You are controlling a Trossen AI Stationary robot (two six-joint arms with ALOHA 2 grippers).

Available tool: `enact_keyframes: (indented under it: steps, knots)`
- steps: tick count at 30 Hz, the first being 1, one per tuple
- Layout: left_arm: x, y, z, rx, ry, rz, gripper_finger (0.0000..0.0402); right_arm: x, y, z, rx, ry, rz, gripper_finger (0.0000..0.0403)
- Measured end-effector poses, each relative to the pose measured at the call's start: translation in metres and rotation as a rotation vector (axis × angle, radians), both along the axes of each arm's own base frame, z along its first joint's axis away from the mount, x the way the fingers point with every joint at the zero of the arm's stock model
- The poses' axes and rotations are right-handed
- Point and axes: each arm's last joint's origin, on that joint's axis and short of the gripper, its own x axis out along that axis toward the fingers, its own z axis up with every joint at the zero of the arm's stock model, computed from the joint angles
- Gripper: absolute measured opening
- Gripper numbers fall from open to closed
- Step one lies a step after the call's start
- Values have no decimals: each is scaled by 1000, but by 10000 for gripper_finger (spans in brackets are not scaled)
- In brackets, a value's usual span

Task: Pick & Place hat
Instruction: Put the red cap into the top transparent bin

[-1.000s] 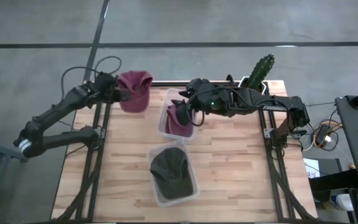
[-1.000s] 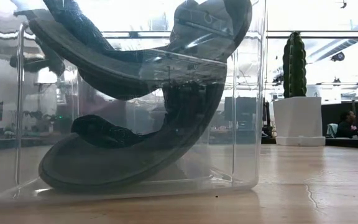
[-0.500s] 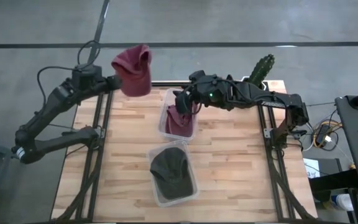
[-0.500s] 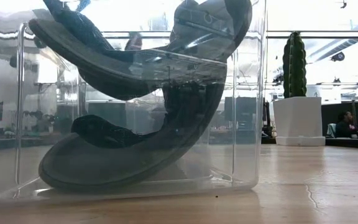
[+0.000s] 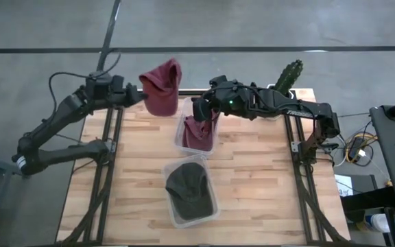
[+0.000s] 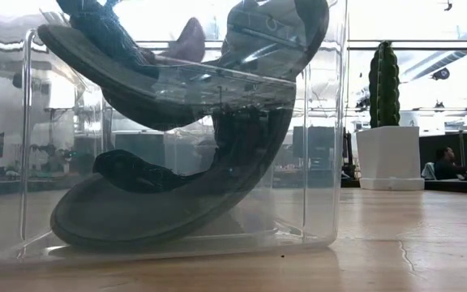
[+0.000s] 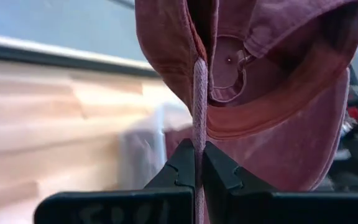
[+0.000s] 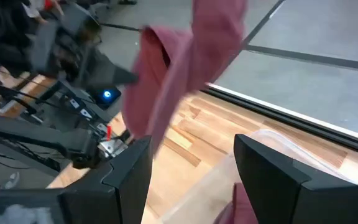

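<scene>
My left gripper is shut on a maroon hat, held in the air over the table's far left edge, just left of the far clear bin. The hat also shows in the low view and the right wrist view. A second maroon hat lies in that bin. My right gripper is open and empty above the bin's far end, its fingers wide apart. A dark hat lies curled in the near clear bin. My left gripper pinches a thin edge of the maroon hat, seen edge-on, between its two fingers. The fingers come level from the table's left. The hat is lifted clear of the table, its hollow inside facing the wrist camera.
A cactus in a white pot stands at the table's far right corner. The near bin fills the low view's left side. Bare wood lies to the right of both bins and to their left.
My left gripper has carried the maroon hat up from the table's far left edge and then toward the right, nearer the far bin; the hat has turned as it swung. My right gripper has drawn back a little toward the far edge, off the hat in the bin.
</scene>
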Motion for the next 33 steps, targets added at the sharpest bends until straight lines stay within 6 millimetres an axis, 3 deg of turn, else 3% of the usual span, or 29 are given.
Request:
enact_keyframes:
  steps: [7, 15, 25, 33]
  knots:
    - [27, -8, -8, -84, 21, -113, 6, -4, 1, 12, -7, -38, 4, 219]
    - [80, -14, -18, -116, -12, -219, 6, -4, 4, 12, -9, -33, 14, 219]
    - [123, -2, -58, -193, 149, -242, 6, -8, 21, 16, -39, -24, 85, 219]
    - [142, -2, -81, -273, 228, -246, 9, -9, 26, 16, -59, -9, 107, 219]
